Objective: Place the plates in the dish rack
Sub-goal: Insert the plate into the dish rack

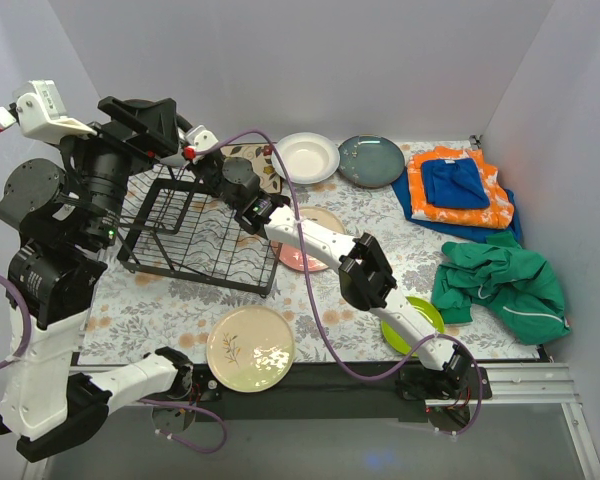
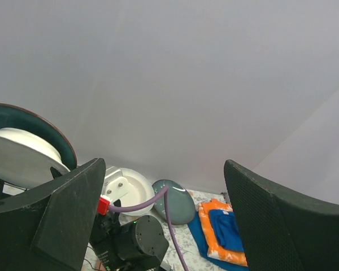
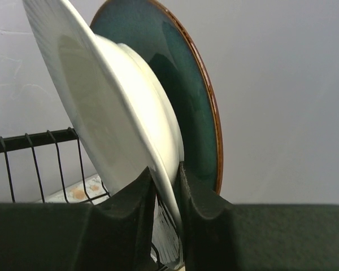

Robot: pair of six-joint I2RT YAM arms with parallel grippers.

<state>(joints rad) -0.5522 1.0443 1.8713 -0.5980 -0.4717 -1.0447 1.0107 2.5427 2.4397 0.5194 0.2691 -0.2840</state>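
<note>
Right gripper clamped the white plate upright in the dish rack; released off its slot, it might topple, while left gripper gaped.

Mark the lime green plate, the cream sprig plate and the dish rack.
lime green plate (image 1: 430, 314): top external view, its uncovered right edge.
cream sprig plate (image 1: 250, 348): top external view, its centre.
dish rack (image 1: 210, 245): top external view, bare slotted bottom.

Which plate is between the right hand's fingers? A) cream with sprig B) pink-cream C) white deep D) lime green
C: in the right wrist view the right hand pinches the rim of the white deep plate, with a dark teal plate standing just behind it.
</note>
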